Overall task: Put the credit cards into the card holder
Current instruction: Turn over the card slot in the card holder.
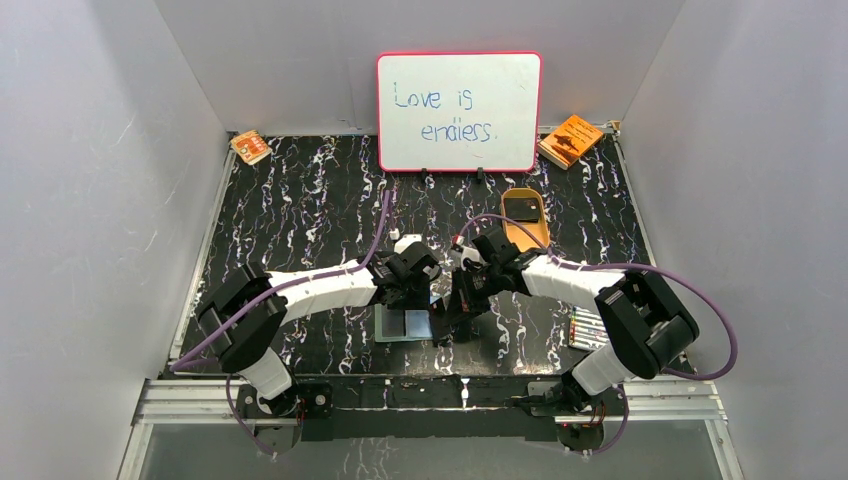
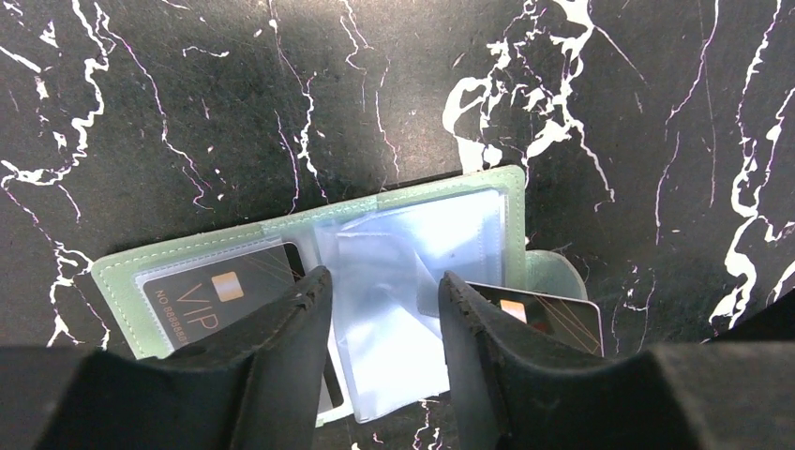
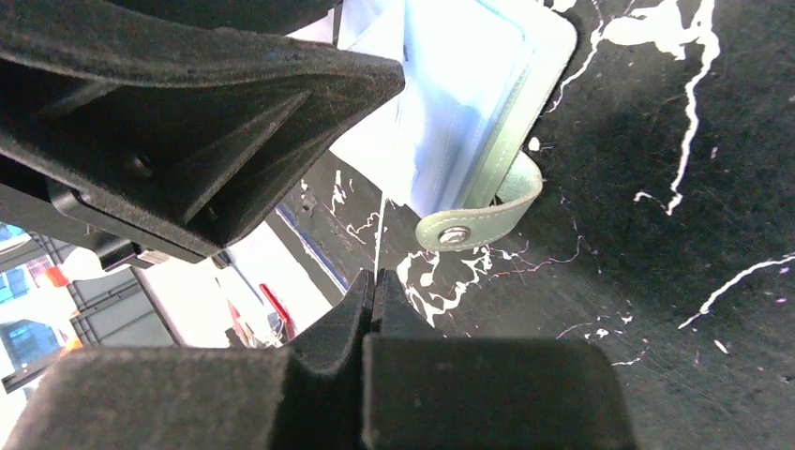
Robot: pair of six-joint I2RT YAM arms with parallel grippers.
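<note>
With left gripper [image 2: 384,286] parted astride a clear leaf [image 2: 375,239] of the open card holder [image 2: 122,272], apparently to spread its pocket, and right gripper [image 3: 375,281] clamped on a credit card [image 2: 548,314] at the holder's 4 o'clock, stages insertion beside a second card [image 2: 216,291] sleeved at 8 o'clock.

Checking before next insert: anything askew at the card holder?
Yes: a clear sleeve leaf lies crooked across the open card holder, between the left end effector's jaws. One credit card is outside it by the snap tab, unpocketed.

White arms [image 1: 320,285], black joints [image 1: 245,320], purple cables [image 1: 715,318].
</note>
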